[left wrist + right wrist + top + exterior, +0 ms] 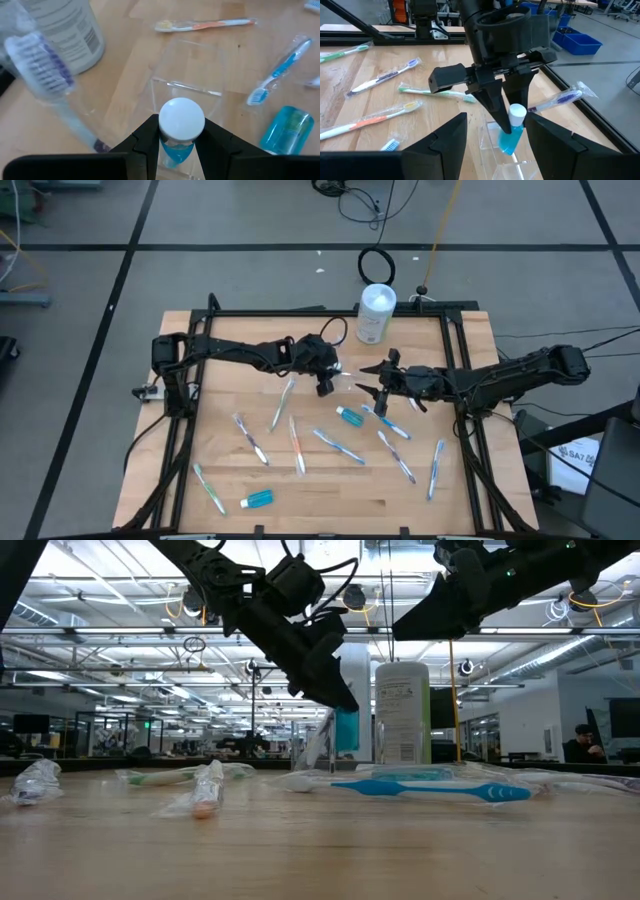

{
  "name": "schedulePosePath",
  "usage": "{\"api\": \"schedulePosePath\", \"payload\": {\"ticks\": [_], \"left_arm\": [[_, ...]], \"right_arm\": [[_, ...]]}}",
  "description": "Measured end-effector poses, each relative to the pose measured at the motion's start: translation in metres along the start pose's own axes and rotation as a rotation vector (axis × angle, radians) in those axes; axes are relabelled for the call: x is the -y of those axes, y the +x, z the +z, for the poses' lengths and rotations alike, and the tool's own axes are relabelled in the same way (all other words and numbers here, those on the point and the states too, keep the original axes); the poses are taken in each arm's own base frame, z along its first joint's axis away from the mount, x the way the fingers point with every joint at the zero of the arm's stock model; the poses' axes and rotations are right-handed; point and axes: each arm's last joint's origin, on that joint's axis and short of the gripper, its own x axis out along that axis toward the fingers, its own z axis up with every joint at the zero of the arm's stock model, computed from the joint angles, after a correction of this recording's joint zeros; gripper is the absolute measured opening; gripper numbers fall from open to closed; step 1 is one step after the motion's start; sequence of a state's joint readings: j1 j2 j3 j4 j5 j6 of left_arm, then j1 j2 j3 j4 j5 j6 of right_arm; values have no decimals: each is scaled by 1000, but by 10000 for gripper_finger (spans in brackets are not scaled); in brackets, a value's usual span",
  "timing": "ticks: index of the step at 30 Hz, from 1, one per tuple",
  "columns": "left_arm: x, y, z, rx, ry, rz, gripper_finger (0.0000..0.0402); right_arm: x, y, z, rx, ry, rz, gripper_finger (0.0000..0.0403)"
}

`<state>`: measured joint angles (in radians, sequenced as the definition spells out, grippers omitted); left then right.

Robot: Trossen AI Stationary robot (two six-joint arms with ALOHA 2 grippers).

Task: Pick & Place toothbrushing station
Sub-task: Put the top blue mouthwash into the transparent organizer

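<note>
My left gripper is over the table's middle, shut on a small blue mouthwash bottle with a white cap. Under it stands a clear plastic box, open at the top; it also shows in the right wrist view. My right gripper faces the left one from the table's right. It is part open, with its fingers on either side of the box; I cannot tell if they touch it. Two more bottles and several wrapped toothbrushes lie flat on the table. My left gripper pinches the bottle just below its white cap between its two fingers. The fingers come from above, pointing down. The bottle hangs cap up, clear of the table, its blue lower end at the mouth of the clear box.
A white cylindrical canister stands at the table's far edge, just behind the grippers. Toothbrushes are scattered across the near half. A black frame runs along the table's sides.
</note>
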<state>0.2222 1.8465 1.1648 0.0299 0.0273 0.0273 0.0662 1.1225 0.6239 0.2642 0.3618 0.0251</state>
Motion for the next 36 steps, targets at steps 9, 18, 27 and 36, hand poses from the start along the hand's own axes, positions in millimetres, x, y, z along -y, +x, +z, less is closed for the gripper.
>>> {"api": "schedulePosePath", "payload": {"ticks": [9,18,27,36], "left_arm": [[-8,0,-1,-3,-78,17,108],[-4,0,-1,-4,-86,10,108],[2,-21,51,2,-2,18,108],[-10,-15,46,-91,-36,31,108]], "right_arm": [[0,0,0,0,1,0,196],[0,0,2,14,24,1,196],[0,0,2,15,23,1,196],[0,0,2,14,22,1,196]]}}
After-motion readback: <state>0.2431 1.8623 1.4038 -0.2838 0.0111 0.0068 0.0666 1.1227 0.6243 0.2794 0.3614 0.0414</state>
